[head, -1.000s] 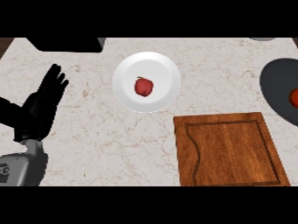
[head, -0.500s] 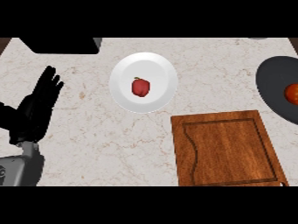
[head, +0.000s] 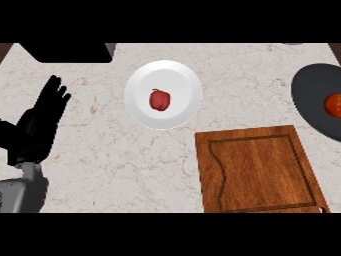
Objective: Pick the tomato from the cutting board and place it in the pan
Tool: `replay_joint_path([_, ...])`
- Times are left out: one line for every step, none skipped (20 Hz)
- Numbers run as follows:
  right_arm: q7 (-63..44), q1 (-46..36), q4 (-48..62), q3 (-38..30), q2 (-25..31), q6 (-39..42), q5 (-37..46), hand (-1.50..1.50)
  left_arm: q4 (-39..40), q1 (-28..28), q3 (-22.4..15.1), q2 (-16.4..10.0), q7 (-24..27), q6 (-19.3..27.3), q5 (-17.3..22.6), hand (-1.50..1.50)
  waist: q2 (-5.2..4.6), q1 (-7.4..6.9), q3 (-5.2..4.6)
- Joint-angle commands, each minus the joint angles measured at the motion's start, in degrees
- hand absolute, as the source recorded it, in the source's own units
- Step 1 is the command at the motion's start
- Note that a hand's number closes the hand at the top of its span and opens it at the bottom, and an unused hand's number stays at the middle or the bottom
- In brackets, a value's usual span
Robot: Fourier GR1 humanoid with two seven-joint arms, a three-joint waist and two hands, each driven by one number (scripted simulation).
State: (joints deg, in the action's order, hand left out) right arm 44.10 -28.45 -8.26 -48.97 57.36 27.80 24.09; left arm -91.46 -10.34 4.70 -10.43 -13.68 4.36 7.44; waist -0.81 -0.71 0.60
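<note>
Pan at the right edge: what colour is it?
The pan is plain dark grey, with the red tomato lying in it; the head view shows it.

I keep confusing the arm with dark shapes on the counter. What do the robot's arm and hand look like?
Only the left side shows. The left hand is black all over, with slim fingers and a thicker thumb. A narrow grey wrist widens into a rounded grey forearm with a dark round marking. No cables show. The right hand is out of view.
</note>
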Motion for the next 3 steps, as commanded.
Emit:
replay_joint_path([7.9,3.5,-0.7,-0.3,-0.8,7.6,-1.0,-1.50,1.3,0.7,-0.5,0.8,1.5,-0.2,-0.4,0.00,-0.05,-0.07,-0.01])
replay_joint_path([6.1,2.7,-1.1,0.0,0.3,7.3,-0.9,-1.50,0.4,-1.0,-1.4,1.3,-0.5,0.5,-0.6,0.00,-0.04,-0.32,0.01])
replay_joint_path([7.5,4.3,-1.3,0.1,-0.2,7.9,-1.1,-1.50,0.2,0.5,0.9,-0.9,-0.1,-1.3,1.1,0.00,0.14,-0.40,-0.06])
